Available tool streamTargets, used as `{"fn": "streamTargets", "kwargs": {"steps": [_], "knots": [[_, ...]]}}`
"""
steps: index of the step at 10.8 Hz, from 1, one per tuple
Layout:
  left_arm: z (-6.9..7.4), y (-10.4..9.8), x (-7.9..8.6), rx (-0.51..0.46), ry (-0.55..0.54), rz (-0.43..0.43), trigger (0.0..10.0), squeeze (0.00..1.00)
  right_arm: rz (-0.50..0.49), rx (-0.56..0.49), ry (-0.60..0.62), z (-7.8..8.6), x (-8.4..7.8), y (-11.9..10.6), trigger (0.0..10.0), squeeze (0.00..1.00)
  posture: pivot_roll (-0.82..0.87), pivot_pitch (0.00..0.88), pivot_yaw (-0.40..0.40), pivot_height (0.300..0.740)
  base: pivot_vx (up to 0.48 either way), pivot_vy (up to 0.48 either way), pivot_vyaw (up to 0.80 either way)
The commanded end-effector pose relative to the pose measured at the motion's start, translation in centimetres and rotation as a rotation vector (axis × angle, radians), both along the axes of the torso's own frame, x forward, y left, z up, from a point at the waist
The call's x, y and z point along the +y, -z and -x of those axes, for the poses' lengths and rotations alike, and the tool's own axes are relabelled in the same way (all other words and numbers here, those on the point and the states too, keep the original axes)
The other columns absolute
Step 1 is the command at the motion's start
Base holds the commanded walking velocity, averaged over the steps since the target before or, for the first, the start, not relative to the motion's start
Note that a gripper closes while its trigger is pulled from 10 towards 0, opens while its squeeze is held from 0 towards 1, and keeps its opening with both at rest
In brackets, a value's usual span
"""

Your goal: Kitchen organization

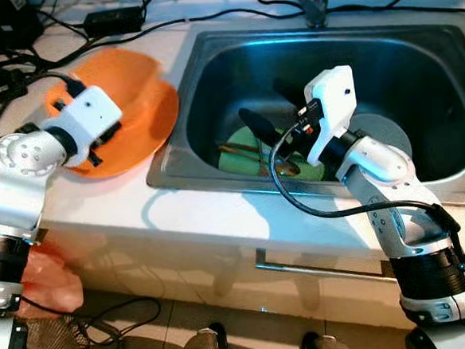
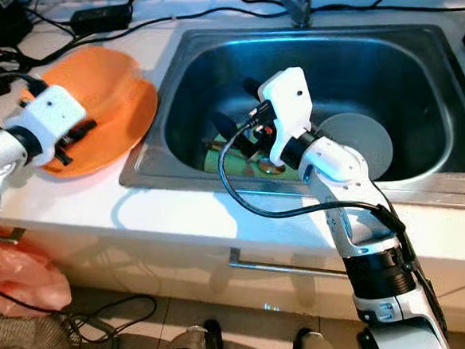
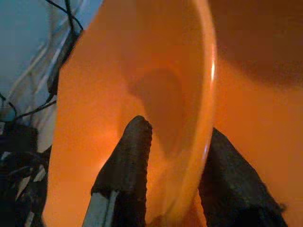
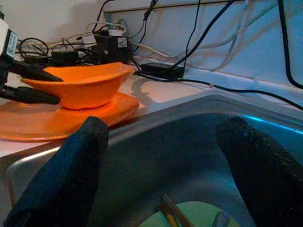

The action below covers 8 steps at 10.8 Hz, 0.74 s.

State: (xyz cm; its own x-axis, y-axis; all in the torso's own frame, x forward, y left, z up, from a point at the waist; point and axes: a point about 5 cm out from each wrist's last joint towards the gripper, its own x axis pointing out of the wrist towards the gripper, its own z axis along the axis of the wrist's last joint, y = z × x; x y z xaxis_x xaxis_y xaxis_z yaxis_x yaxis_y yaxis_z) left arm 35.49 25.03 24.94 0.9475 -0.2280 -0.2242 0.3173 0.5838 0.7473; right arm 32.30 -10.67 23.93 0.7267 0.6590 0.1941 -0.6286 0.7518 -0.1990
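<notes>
The left end effector's open fingers straddle the rim of the orange bowl, which sits on the orange plate on the bench. The right end effector hangs open inside the sink, above the green plate. A level lift should keep the bowl from slipping.

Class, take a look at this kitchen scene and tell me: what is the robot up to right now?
The left gripper's open fingers straddle the rim of an orange bowl sitting on an orange plate on the counter beside the sink. The right gripper hangs open inside the sink, above a green plate with utensils lying on it. A grey plate also lies in the sink.
</notes>
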Motion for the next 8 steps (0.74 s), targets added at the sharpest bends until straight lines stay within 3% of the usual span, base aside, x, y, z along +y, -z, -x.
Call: {"fn": "streamTargets", "kwargs": {"steps": [1,8], "knots": [[0.0,-0.1,0.5,-0.014,-0.015,0.012,0.0,0.0,-0.011,-0.022,-0.013,0.2,0.2,-0.8,10.0,0.0,0.13,0.176,0.086,0.74,0.0,0.0,0.0],[0.1,1.8,-0.2,-0.042,0.021,-0.002,0.0,0.0,-0.02,-0.015,-0.013,0.1,0.2,-0.8,10.0,0.0,0.13,0.176,0.084,0.74,0.0,0.0,0.0]]}}
